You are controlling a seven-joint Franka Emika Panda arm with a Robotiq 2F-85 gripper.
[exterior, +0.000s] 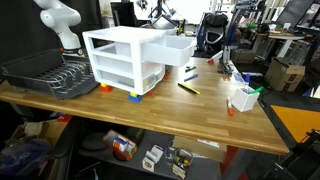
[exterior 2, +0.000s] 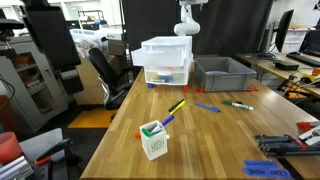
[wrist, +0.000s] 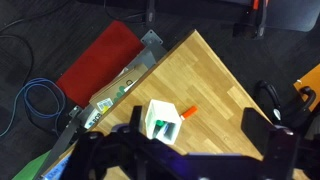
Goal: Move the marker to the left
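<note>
The marker [wrist: 188, 112] is short and orange-red with a whitish end. It lies flat on the wooden table, touching the side of a white cup [wrist: 160, 121], near the table's corner. In an exterior view it shows as a small orange bit [exterior: 229, 109] at the foot of the cup [exterior: 242, 98]. My gripper [wrist: 200, 152] is open and empty, high above the table and well away from the marker. Its dark fingers frame the lower part of the wrist view. The arm [exterior 2: 188, 15] stands at the far end of the table.
The cup [exterior 2: 152, 140] holds a green-tipped marker. A yellow-and-black pen [exterior 2: 177, 105], a blue pen [exterior 2: 207, 107] and a green marker [exterior 2: 238, 104] lie mid-table. A white drawer unit [exterior: 125, 62], a dish rack [exterior: 45, 75] and a grey bin [exterior 2: 222, 72] stand near the arm.
</note>
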